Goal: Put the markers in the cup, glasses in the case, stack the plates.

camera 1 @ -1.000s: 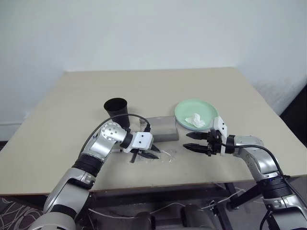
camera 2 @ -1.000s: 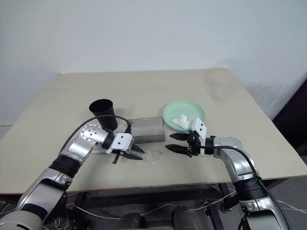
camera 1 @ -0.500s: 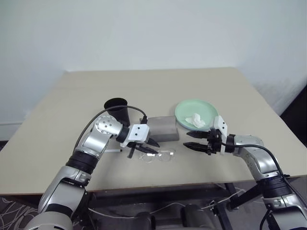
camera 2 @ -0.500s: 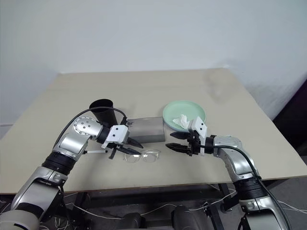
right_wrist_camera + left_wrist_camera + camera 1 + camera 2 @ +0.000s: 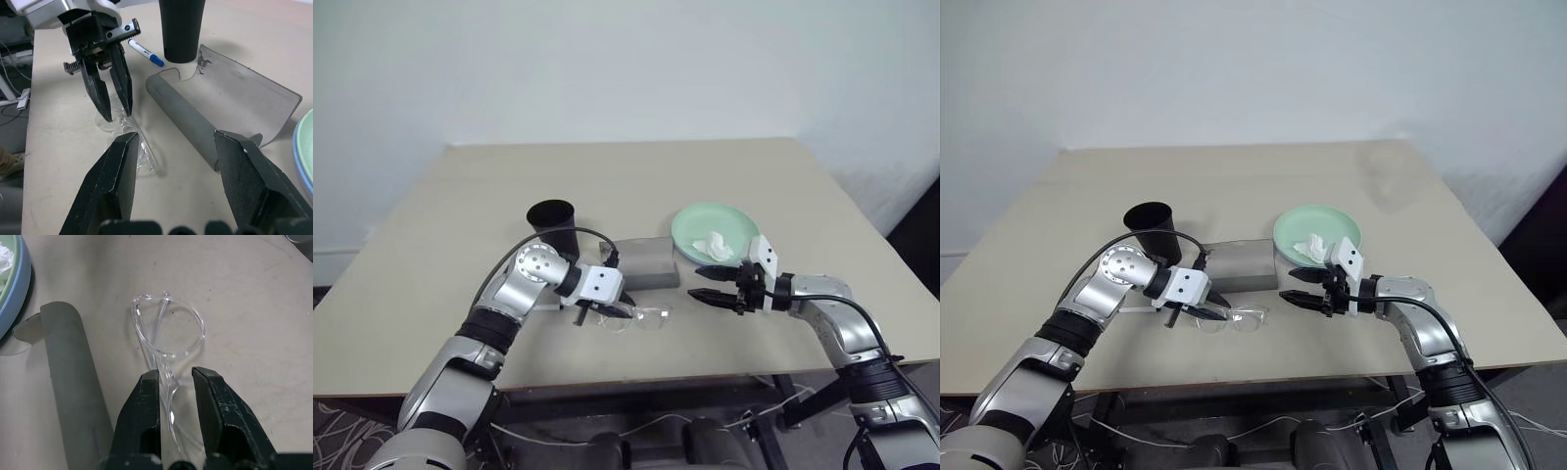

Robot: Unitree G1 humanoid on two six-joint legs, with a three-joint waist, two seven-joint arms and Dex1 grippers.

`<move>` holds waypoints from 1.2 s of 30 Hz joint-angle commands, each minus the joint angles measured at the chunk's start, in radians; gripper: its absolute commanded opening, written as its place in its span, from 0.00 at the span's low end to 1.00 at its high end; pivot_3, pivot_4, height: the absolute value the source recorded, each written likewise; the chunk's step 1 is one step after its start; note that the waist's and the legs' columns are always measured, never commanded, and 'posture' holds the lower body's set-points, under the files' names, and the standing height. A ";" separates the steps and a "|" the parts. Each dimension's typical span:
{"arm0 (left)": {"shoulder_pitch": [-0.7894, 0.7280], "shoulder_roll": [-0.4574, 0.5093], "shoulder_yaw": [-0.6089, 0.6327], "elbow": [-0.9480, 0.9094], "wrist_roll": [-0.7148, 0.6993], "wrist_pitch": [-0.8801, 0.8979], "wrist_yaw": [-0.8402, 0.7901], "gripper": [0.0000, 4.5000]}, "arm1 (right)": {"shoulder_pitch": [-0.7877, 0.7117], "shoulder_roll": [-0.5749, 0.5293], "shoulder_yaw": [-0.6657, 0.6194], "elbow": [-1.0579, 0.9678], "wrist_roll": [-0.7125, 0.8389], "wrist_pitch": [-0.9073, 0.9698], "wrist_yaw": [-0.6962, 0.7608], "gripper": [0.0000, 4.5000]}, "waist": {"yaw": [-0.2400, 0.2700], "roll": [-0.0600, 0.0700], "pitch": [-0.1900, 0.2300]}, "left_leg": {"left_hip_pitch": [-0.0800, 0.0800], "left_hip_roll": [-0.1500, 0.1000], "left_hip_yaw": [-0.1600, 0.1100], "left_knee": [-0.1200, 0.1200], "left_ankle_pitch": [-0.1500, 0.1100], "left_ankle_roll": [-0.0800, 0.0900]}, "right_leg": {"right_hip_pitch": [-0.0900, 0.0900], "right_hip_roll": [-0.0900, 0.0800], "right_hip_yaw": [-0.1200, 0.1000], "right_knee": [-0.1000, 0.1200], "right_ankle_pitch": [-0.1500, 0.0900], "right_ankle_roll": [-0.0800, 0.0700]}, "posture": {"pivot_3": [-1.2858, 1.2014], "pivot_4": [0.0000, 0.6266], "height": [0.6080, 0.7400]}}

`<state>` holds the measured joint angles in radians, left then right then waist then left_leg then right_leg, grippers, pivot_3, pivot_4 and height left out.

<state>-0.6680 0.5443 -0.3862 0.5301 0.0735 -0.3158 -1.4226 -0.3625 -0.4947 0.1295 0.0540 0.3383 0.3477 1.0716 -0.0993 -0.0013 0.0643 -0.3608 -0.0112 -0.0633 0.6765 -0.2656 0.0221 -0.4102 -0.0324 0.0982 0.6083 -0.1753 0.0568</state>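
- Head views: the glasses [image 5: 641, 315] lie on the worktop [image 5: 460, 215] near the middle of its front edge, just in front of the case [image 5: 644, 261]. The cup [image 5: 552, 227] stands beside the case's left end; the mint plate [image 5: 690, 223] sits beside its right end with a white tissue [image 5: 713, 245] on it.
- Head views: the left gripper [image 5: 615, 313] is set down at the left lens of the glasses, its jaws narrowed. The right gripper [image 5: 710, 282] hangs above the worktop right of the glasses, apart from them, jaws spread and empty.
- Left wrist view: the jaws of the left gripper [image 5: 175, 377] straddle the clear frame at the left lens of the glasses [image 5: 168, 335], a narrow gap left on each side; a firm pinch cannot be confirmed. The folded temples lie across the far lens. The case [image 5: 68, 377] lies close alongside, and a blue plate rim [image 5: 14, 298] shows under the mint one.
- Right wrist view: the case [image 5: 234, 105] is seen open, lid tilted back. A blue-capped marker [image 5: 144, 52] lies on the worktop by the cup [image 5: 181, 27].
- Judged step: glasses into case, at the grasp. Next move calls for closing fully on the frame, lifting, and carrying over the case's front wall into its trough.
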 commanded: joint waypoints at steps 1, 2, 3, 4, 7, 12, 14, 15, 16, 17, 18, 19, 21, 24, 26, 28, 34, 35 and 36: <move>-0.044 -0.003 -0.001 0.014 0.017 -0.027 0.018 0.22 | -0.021 -0.002 -0.010 -0.010 -0.001 -0.017 -0.003 0.59 | 0.000 0.000 0.000 | 0.000 0.000 0.000 0.000 0.000 0.000 | 0.000 0.000 0.000 0.000 0.000 0.000 | 0.52 0.00 0.97; -0.045 -0.005 -0.002 0.019 0.019 -0.028 0.019 0.22 | -0.020 -0.001 -0.009 -0.009 -0.003 -0.019 -0.004 0.59 | 0.000 0.000 0.000 | 0.000 0.000 0.000 0.000 0.000 0.000 | 0.000 0.000 0.000 0.000 0.000 0.000 | 0.52 0.00 0.97; -0.046 -0.006 -0.002 0.022 0.020 -0.030 0.020 0.22 | -0.020 -0.001 -0.008 -0.008 -0.005 -0.020 -0.004 0.59 | 0.000 0.000 0.000 | 0.000 0.000 0.000 0.000 0.000 0.000 | 0.000 0.000 0.000 0.000 0.000 0.000 | 0.52 0.00 0.97; -0.047 -0.007 -0.003 0.027 0.021 -0.032 0.020 0.22 | -0.020 0.000 -0.007 -0.007 -0.007 -0.021 -0.005 0.59 | 0.000 0.000 0.000 | 0.000 0.000 0.000 0.000 0.000 0.000 | 0.000 0.000 0.000 0.000 0.000 0.000 | 0.52 0.00 0.97; -0.049 -0.008 -0.003 0.035 0.025 -0.036 0.021 0.22 | -0.020 0.001 -0.005 -0.004 -0.009 -0.022 -0.006 0.59 | 0.000 0.000 0.000 | 0.000 0.000 0.000 0.000 0.000 0.000 | 0.000 0.000 0.000 0.000 0.000 0.000 | 0.52 0.00 0.97; -0.049 -0.007 -0.001 0.037 0.020 -0.035 0.017 0.01 | -0.022 0.004 -0.004 0.001 -0.015 -0.026 -0.007 0.59 | 0.000 0.000 0.000 | 0.000 0.000 0.000 0.000 0.000 0.000 | 0.000 0.000 0.000 0.000 0.000 0.000 | 0.52 0.00 0.97; -0.045 -0.004 0.002 0.028 0.008 -0.020 0.005 0.01 | -0.023 0.006 -0.004 0.005 -0.018 -0.028 -0.007 0.59 | 0.000 0.000 0.000 | 0.000 0.000 0.000 0.000 0.000 0.000 | 0.000 0.000 0.000 0.000 0.000 0.000 | 0.52 0.00 0.97; -0.043 -0.003 0.004 0.023 0.003 -0.013 0.000 0.01 | -0.023 0.007 -0.004 0.006 -0.020 -0.030 -0.007 0.59 | 0.000 0.000 0.000 | 0.000 0.000 0.000 0.000 0.000 0.000 | 0.000 0.000 0.000 0.000 0.000 0.000 | 0.52 0.00 0.97; -0.041 -0.002 0.005 0.019 -0.001 -0.008 -0.004 0.01 | -0.023 0.007 -0.005 0.008 -0.021 -0.031 -0.007 0.59 | 0.000 0.000 0.000 | 0.000 0.000 0.000 0.000 0.000 0.000 | 0.000 0.000 0.000 0.000 0.000 0.000 | 0.52 0.00 0.97; -0.040 -0.001 0.008 0.014 -0.005 -0.004 -0.006 0.01 | -0.024 0.008 -0.005 0.009 -0.022 -0.032 -0.007 0.59 | 0.000 0.000 0.000 | 0.000 0.000 0.000 0.000 0.000 0.000 | 0.000 0.000 0.000 0.000 0.000 0.000 | 0.52 0.00 0.97; -0.039 -0.001 0.009 0.011 -0.007 -0.001 -0.006 0.01 | -0.024 0.008 -0.005 0.010 -0.022 -0.033 -0.007 0.59 | 0.000 0.000 0.000 | 0.000 0.000 0.000 0.000 0.000 0.000 | 0.000 0.000 0.000 0.000 0.000 0.000 | 0.52 0.00 0.97; -0.037 0.000 0.010 0.007 -0.010 0.003 -0.009 0.01 | -0.026 0.008 -0.005 0.013 -0.023 -0.034 -0.008 0.59 | 0.000 0.000 0.000 | 0.000 0.000 0.000 0.000 0.000 0.000 | 0.000 0.000 0.000 0.000 0.000 0.000 | 0.52 0.00 0.97; -0.033 0.005 0.012 -0.004 -0.016 0.011 -0.015 0.01 | -0.028 0.010 -0.004 0.016 -0.024 -0.037 -0.008 0.59 | 0.000 0.000 0.000 | 0.000 0.000 0.000 0.000 0.000 0.000 | 0.000 0.000 0.000 0.000 0.000 0.000 | 0.52 0.00 0.97; -0.035 0.005 0.027 -0.022 -0.035 0.025 -0.013 0.01 | -0.031 0.011 -0.004 0.022 -0.026 -0.041 -0.009 0.59 | 0.000 0.000 0.000 | 0.000 0.000 0.000 0.000 0.000 0.000 | 0.000 0.000 0.000 0.000 0.000 0.000 | 0.52 0.00 0.97; -0.045 0.003 0.049 -0.057 -0.073 0.065 -0.021 0.01 | -0.032 0.010 -0.003 0.025 -0.027 -0.045 -0.009 0.59 | 0.000 0.000 0.000 | 0.000 0.000 0.000 0.000 0.000 0.000 | 0.000 0.000 0.000 0.000 0.000 0.000 | 0.52 0.00 0.97; -0.056 0.005 0.067 -0.086 -0.100 0.100 -0.026 0.01 | -0.034 0.010 -0.003 0.030 -0.028 -0.049 -0.010 0.59 | 0.000 0.000 0.000 | 0.000 0.000 0.000 0.000 0.000 0.000 | 0.000 0.000 0.000 0.000 0.000 0.000 | 0.52 0.00 0.97; -0.103 0.018 0.104 -0.085 -0.101 0.107 0.015 0.01 | -0.041 0.009 -0.004 0.051 -0.033 -0.061 -0.013 0.59 | 0.000 0.000 0.000 | 0.000 0.000 0.000 0.000 0.000 0.000 | 0.000 0.000 0.000 0.001 0.000 0.000 | 0.52 0.00 0.97; -0.113 0.018 0.106 -0.075 -0.097 0.103 0.026 0.01 | -0.043 0.008 -0.005 0.056 -0.034 -0.064 -0.014 0.59 | 0.000 0.000 0.000 | 0.000 0.000 0.000 0.000 0.000 0.000 | 0.000 0.000 0.000 0.001 0.000 0.000 | 0.52 0.00 0.97; -0.122 0.019 0.106 -0.063 -0.090 0.095 0.036 0.01 | -0.045 0.008 -0.007 0.062 -0.035 -0.067 -0.015 0.59 | 0.000 0.000 0.000 | 0.000 0.000 0.000 0.000 0.000 0.000 | 0.000 0.000 0.000 0.001 0.000 0.000 | 0.52 0.00 0.97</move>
<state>-0.7512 0.5519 -0.3162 0.4641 -0.0138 -0.2068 -1.4120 -0.3819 -0.4863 0.1397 0.1222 0.3102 0.3026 1.0626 -0.0994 -0.0016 0.0643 -0.3605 -0.0112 -0.0634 0.6771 -0.2655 0.0222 -0.4099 -0.0323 0.0983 0.6088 -0.1752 0.0569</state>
